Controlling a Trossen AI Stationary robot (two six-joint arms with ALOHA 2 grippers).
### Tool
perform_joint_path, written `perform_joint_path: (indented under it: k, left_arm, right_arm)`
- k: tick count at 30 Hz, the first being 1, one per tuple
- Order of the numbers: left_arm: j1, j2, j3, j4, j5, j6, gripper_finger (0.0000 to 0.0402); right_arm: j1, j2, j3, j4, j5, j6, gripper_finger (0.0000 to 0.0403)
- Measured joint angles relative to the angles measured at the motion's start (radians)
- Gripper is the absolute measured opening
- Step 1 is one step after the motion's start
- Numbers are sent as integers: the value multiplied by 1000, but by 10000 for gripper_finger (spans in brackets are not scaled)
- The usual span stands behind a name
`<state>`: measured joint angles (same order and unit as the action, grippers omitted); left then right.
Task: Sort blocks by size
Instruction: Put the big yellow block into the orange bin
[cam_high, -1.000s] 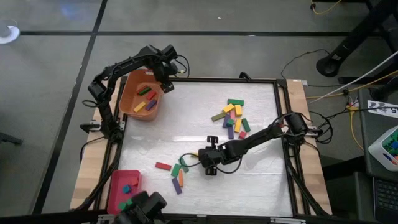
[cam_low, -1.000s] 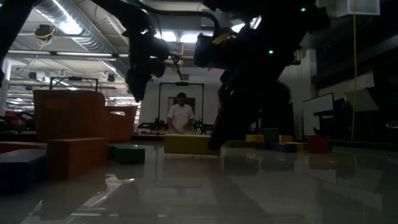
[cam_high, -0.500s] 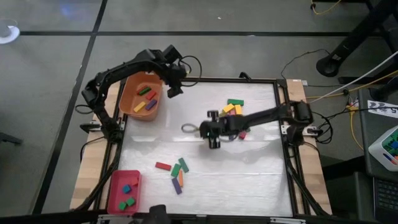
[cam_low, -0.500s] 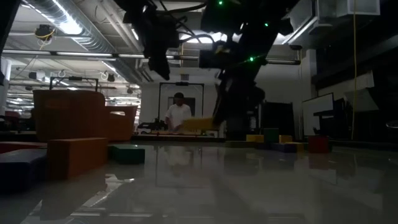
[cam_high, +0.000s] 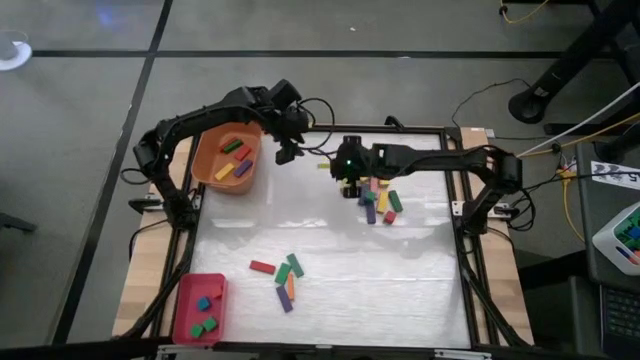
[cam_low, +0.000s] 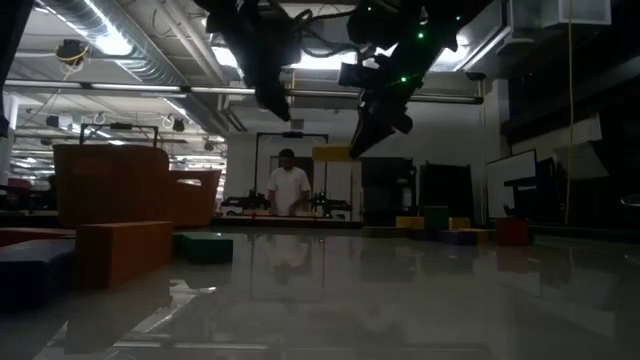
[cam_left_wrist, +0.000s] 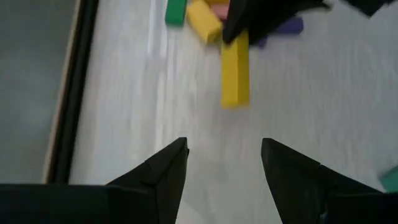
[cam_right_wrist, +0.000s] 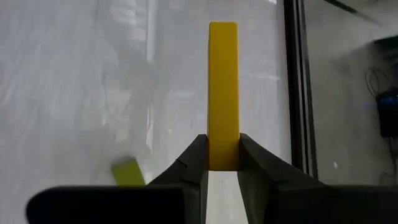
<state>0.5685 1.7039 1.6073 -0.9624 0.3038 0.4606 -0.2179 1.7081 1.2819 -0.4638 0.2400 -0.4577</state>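
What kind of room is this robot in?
Probably a big workshop or robot lab: bare ceiling ducts and strip lights overhead, loose cables across a grey concrete floor, and a person working behind.

We see a grey concrete floor (cam_high: 80, 120) crossed by dark lines, long ceiling strip lights (cam_low: 110, 40), and perhaps a dark doorway (cam_low: 290, 170).

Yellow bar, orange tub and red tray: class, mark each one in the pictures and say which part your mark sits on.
yellow bar (cam_right_wrist: 223, 93), right wrist view, middle of its long face above the right claw.
orange tub (cam_high: 206, 150), high view, bare left wall.
red tray (cam_high: 187, 296), high view, bare upper left part.
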Motion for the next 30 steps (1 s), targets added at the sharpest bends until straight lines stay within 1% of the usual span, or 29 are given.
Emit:
perform_joint_path:
  k: [3, 6, 11, 13, 21, 26, 30]
  left_arm:
    - [-26, 0, 0, 54, -1, 30, 194]
    - [-57, 0, -4, 107, 0, 49, 194]
    - [-112, 1, -62, 193, -8, 105, 194]
    - [-138, 1, -88, 212, -45, 143, 194]
    - [-198, 0, -161, 289, -243, 177, 194]
    - [-207, 0, -194, 332, -271, 179, 194]
    - [-208, 2, -212, 346, -348, 176, 194]
  right_arm:
    - [-14, 0, 0, 40, -39, -31, 65]
    - [-14, 0, 0, 72, -38, -51, 65]
    - [-12, 0, 0, 112, -33, -78, 66]
    - [-12, 0, 0, 124, -33, -82, 66]
    - [-11, 0, 0, 160, -32, -97, 66]
    - [-11, 0, 0, 191, -43, -96, 66]
    - [-12, 0, 0, 194, -47, -96, 66]
